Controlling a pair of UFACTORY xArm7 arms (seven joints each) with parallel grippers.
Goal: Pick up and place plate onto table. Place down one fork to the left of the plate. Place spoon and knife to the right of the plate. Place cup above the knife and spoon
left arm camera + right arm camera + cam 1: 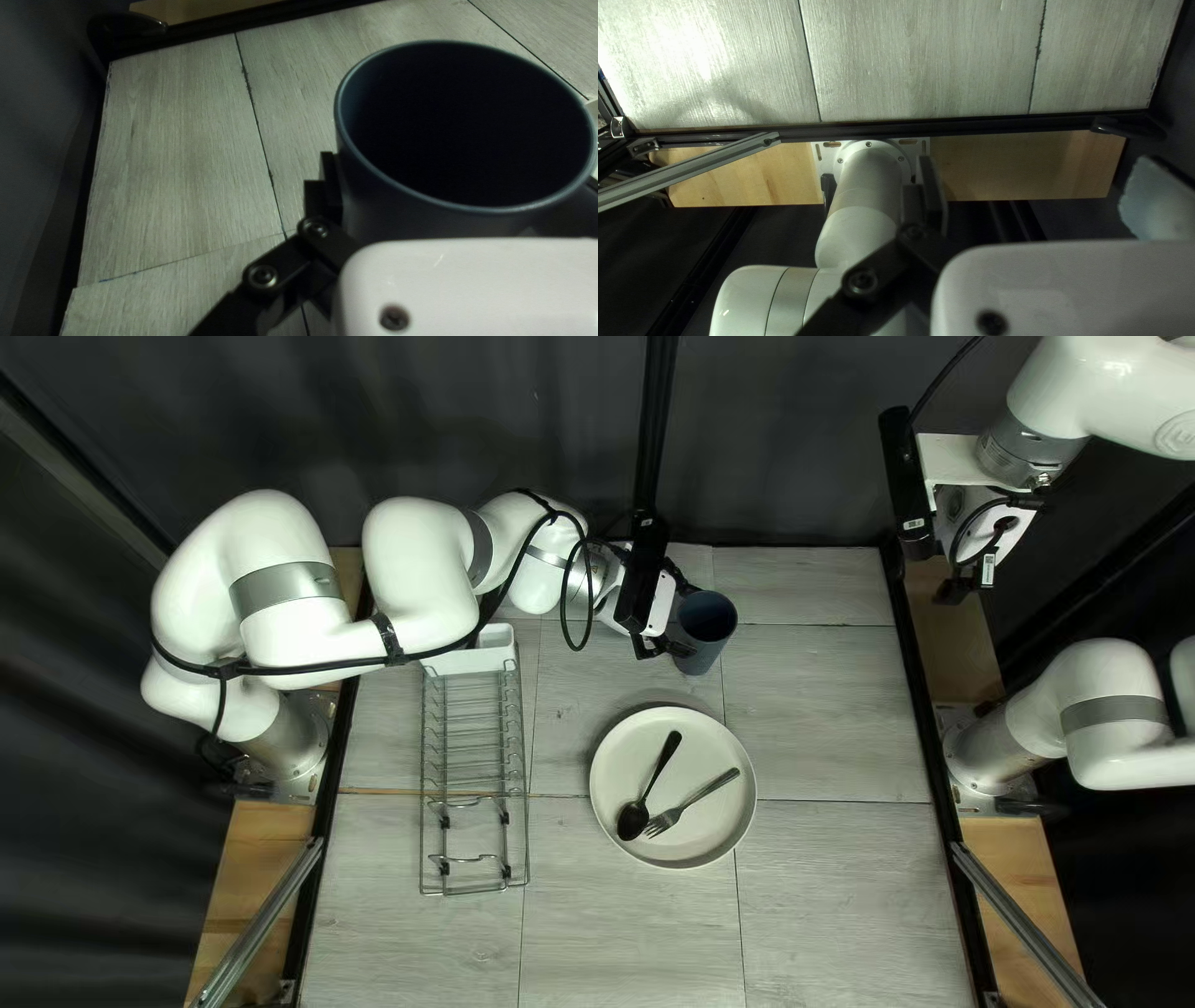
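Bench (834, 722): plate's (712, 836) down mid-bench, so I reckon it's cup (706, 617) time, by the far edge at the left tool (681, 620) (gripping or loose, can't tell). Next, probably leave it there and draw the left tool back. Right tool's (957, 591) released. Spoon (632, 820), fork (693, 802) on plate; can't spot a knife.

Lower centre, top left view: passage between dish rack (473, 747) and plate (713, 836). Upper centre: cup (700, 662) obstructs.

No text is legible; the right arm (1120, 392) bears a tiny label (988, 570).
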